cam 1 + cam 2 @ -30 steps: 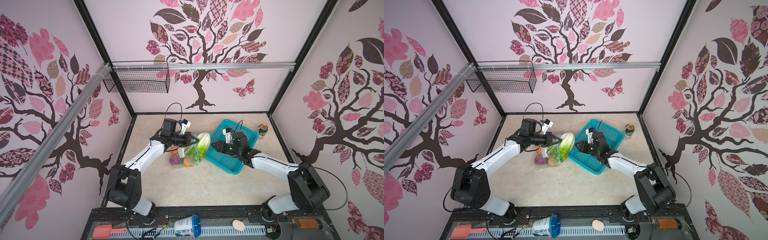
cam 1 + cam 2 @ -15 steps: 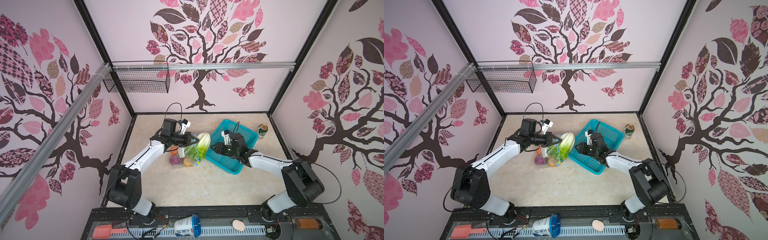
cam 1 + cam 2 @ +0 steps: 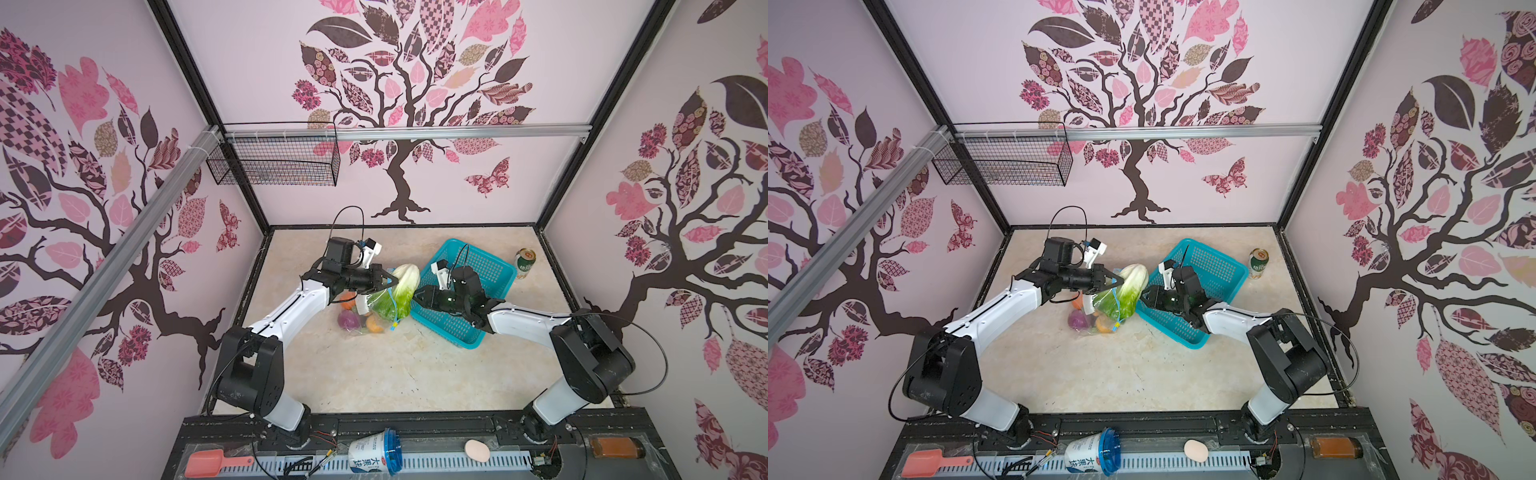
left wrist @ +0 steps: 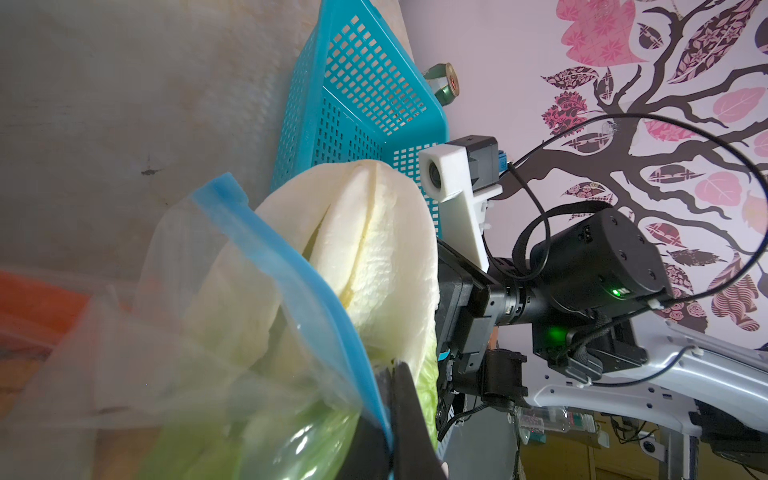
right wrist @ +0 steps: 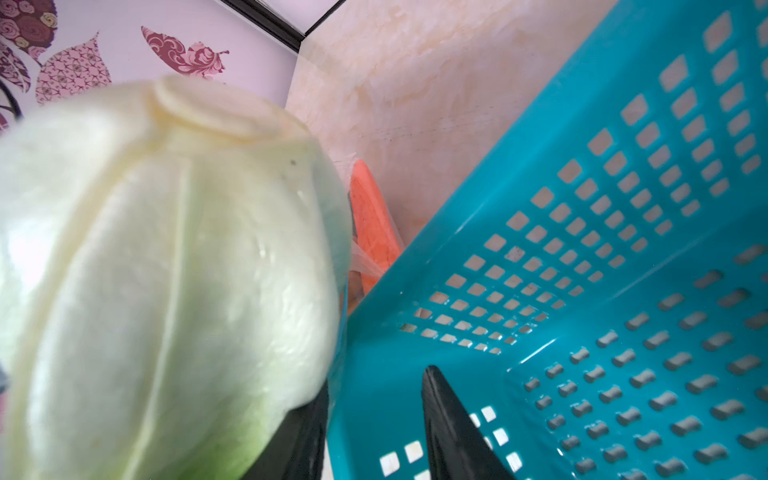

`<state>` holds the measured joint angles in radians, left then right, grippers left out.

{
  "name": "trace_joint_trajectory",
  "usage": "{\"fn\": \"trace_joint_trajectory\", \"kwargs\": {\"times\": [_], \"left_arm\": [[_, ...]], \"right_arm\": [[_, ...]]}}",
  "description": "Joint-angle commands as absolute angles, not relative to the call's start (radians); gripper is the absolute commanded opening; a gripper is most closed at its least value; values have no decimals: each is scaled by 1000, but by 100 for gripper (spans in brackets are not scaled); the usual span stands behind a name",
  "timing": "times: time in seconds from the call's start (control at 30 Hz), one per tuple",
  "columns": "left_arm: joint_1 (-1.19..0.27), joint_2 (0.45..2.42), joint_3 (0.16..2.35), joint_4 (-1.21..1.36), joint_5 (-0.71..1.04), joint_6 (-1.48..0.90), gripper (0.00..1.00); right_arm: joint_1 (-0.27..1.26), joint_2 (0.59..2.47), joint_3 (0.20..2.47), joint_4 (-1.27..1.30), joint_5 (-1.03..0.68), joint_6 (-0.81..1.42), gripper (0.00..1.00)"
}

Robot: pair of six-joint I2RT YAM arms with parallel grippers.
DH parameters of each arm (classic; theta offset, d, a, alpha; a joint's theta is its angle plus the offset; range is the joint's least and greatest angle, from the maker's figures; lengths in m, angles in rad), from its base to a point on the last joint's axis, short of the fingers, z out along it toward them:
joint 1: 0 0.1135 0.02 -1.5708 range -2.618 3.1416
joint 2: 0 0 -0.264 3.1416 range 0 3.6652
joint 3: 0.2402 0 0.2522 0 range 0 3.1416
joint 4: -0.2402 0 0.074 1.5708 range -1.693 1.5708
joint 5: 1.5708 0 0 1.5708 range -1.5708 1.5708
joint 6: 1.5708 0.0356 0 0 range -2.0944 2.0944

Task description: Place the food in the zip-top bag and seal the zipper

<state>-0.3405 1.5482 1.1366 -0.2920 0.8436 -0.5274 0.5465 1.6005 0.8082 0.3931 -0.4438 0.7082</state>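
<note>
Left gripper (image 3: 390, 282) is clamped on the zipper (image 4: 299, 266). Right gripper (image 3: 417, 298), jaws apart, sits beside the cabbage (image 3: 405, 277), which is half inside the zip-top bag (image 4: 199, 357) at the teal basket's (image 3: 486, 266) nine o'clock. Risk: a crooked push could pop the cabbage back out, or a finger could snag the basket rim.

right gripper (image 3: 417, 296): cabbage (image 3: 404, 282) pressed on one finger's outer side, teal basket (image 3: 490, 270) wall sits below its fingers, no sideways room. ahead: left gripper (image 3: 390, 279) pinching the zip-top bag (image 4: 187, 353) mouth blocks the way. behind left gripper bare table (image 3: 374, 374), free to pass. can (image 3: 525, 263) beyond basket, well clear.
</note>
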Motion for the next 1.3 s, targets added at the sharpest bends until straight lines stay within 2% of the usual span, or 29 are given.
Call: {"fn": "trace_joint_trajectory", "kwargs": {"times": [0.0, 0.43, 0.6, 0.83, 1.27], "left_arm": [[-348, 1551, 1118, -275, 864, -526, 0], [-394, 1559, 1096, -200, 898, -578, 0], [-400, 1588, 1082, -186, 893, -596, 0], [-402, 1589, 1071, -181, 872, -598, 0], [-420, 1565, 1021, -106, 816, -670, 0]], "right_arm": [[559, 1533, 824, 492, -523, 718, 41], [560, 1414, 758, 433, -498, 727, 44], [561, 1464, 744, 482, -542, 780, 42], [564, 1509, 757, 526, -579, 805, 35], [591, 1571, 789, 528, -592, 815, 31]]}}
